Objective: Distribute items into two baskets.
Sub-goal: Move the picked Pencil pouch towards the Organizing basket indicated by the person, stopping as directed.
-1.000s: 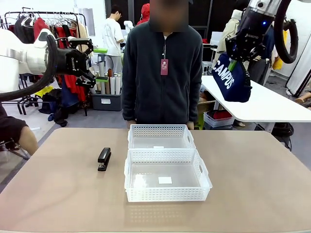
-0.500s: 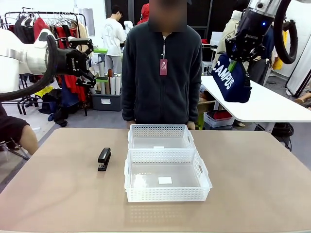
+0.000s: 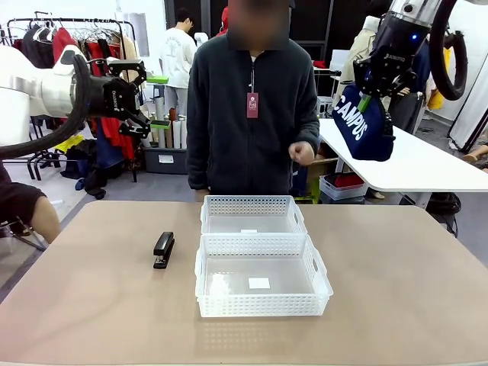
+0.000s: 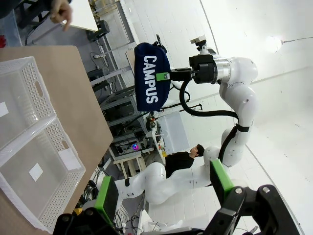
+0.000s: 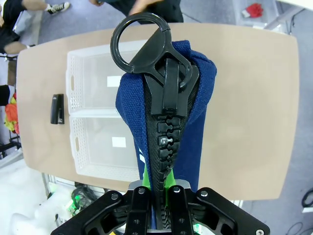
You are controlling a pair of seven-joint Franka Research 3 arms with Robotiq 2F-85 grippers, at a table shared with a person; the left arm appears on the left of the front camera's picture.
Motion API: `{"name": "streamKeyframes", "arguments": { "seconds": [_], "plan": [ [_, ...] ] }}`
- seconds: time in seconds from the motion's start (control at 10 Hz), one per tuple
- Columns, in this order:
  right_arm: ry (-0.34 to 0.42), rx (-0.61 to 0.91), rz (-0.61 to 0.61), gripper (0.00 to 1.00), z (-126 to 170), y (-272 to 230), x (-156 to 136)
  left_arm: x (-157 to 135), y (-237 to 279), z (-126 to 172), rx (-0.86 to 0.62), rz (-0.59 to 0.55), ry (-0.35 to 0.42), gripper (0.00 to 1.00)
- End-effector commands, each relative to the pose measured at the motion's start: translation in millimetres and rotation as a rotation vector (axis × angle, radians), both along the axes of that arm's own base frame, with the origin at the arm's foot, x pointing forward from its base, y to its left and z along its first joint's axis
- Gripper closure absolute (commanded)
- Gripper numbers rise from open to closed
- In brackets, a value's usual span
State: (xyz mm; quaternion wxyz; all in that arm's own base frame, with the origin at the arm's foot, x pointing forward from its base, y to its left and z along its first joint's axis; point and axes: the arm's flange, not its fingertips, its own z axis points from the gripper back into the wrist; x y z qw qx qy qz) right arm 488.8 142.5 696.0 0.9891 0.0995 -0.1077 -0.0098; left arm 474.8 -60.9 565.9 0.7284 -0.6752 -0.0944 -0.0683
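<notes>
Two hands hang high above the counter (image 3: 396,297), well apart. The right hand (image 3: 368,93) is pressed together on the top edge of the navy pouch (image 3: 364,126), which dangles under it in the air at the upper right. The front view gives the white "CAMPUS" lettering on the pouch's side. The right wrist view instead looks along the zip (image 5: 164,137) to a black ring pull (image 5: 143,45), with the green pads (image 5: 145,182) nipping the fabric. The left hand (image 3: 139,99) is spread wide at the upper left, and its own wrist view catches the pouch and the far arm side-on. Below, the black stapler (image 3: 163,249) lies on the counter just left of two white baskets. The near basket (image 3: 259,304) touches the far basket (image 3: 248,203) along one long side. A person stands at the far edge with a fist (image 3: 303,152) raised.
</notes>
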Motion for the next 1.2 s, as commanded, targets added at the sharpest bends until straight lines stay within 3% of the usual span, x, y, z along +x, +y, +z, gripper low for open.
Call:
{"name": "streamKeyframes", "arguments": {
  "seconds": [0.0,1.1],
  "plan": [
    [-0.004,0.001,0.0,1.0,2.0,0.4,-1.4,-1.1,0.6,2.2,0.0,0.006,-0.003,0.0],
    [-0.004,0.001,0.0,1.0,2.0,0.4,-1.4,-1.1,0.6,2.2,0.0,0.006,-0.003,0.0]
  ]
}}
